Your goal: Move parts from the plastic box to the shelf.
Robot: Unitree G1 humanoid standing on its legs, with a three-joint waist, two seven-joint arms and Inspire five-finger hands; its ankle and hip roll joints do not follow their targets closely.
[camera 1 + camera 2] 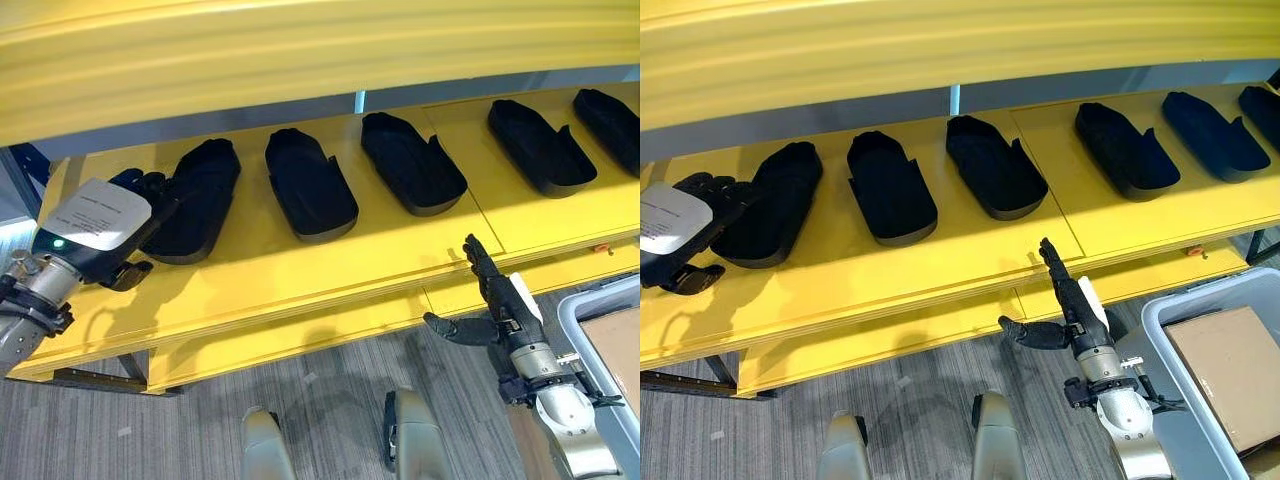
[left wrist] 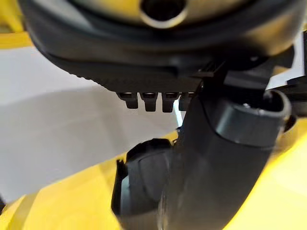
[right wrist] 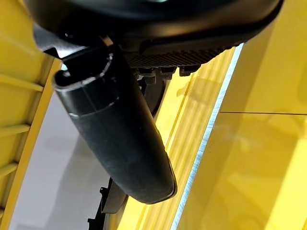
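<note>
Several black shoe-shaped parts lie in a row on the yellow shelf. My left hand is at the shelf's left end. Its fingers reach out and touch the left edge of the leftmost part, while the thumb stays apart below; the hand is open. Further right lie a second part, a third and a fourth. My right hand hangs just in front of the shelf's front edge, fingers straight, thumb spread, holding nothing. Its thumb shows against the grey floor.
The grey plastic box stands at the lower right, beside my right arm, with a brown cardboard piece in it. A fifth part lies at the shelf's far right. An upper yellow shelf board overhangs the row.
</note>
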